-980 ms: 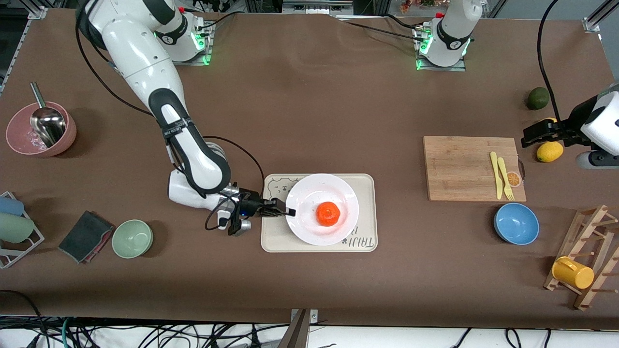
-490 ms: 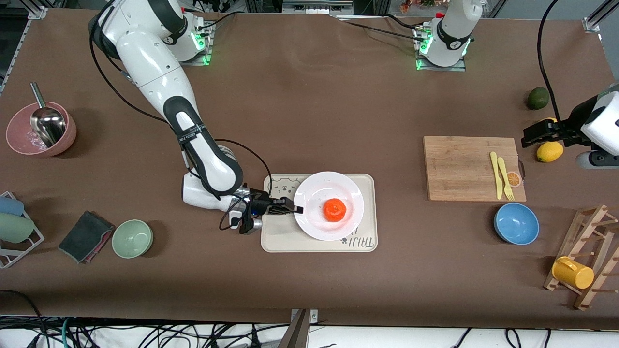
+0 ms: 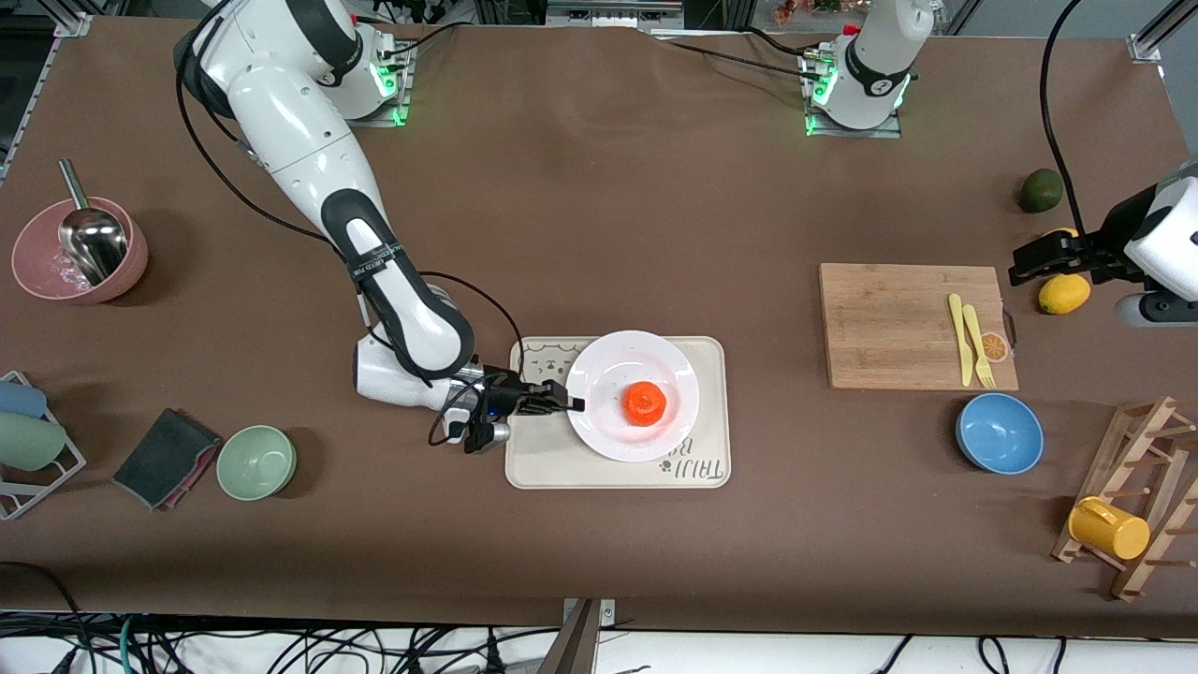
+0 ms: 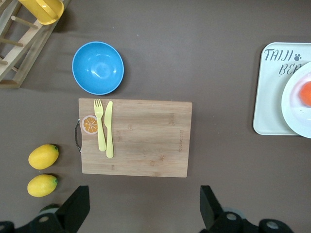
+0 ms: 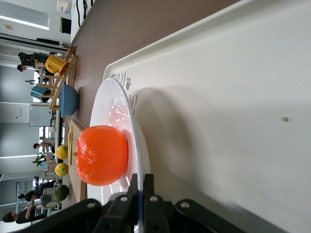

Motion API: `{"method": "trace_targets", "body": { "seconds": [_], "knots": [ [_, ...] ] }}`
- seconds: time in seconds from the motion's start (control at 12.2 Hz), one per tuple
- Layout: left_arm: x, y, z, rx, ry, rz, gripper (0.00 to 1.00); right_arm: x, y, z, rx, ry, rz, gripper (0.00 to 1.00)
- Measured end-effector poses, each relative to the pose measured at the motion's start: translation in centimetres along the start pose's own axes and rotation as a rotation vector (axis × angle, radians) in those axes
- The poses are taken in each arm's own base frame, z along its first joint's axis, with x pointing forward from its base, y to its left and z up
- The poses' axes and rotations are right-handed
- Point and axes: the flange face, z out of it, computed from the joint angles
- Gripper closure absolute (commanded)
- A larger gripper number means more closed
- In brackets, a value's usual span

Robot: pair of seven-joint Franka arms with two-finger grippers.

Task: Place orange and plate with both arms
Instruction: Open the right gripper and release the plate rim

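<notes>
Right tool (image 3: pixel 568 404) clamped narrow on the rim of the round glossy white plate (image 3: pixel 599 431), at the edge toward the right arm's end. Plate sits on the cream rectangular tray with bear drawing (image 3: pixel 533 459), mid brown surface (image 3: pixel 599 234). Small reddish-orange round orange (image 3: pixel 644 403) sits on the plate's middle. Left tool (image 3: pixel 1025 264) spread wide, holding nothing, hanging over the yellow lemon (image 3: pixel 1063 293) near the bamboo cutting board (image 3: pixel 889 323), waiting.

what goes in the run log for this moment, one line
right gripper: shut on plate rim | orange: on plate | plate: over tray | left gripper: open, waiting
</notes>
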Motion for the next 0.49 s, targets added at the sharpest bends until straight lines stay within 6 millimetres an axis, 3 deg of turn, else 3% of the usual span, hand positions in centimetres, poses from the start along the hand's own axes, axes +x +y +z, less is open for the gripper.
{"method": "trace_targets", "body": {
  "seconds": [0.08, 0.49],
  "knots": [
    [0.00, 0.00, 0.00, 0.000, 0.000, 0.000, 0.00, 0.05, -0.01, -0.05, -0.003, -0.002, -0.005, 0.00],
    [0.00, -0.07, 0.00, 0.000, 0.000, -0.001, 0.00, 1.00, -0.38, -0.94, -0.047, -0.020, -0.076, 0.00]
  ]
}}
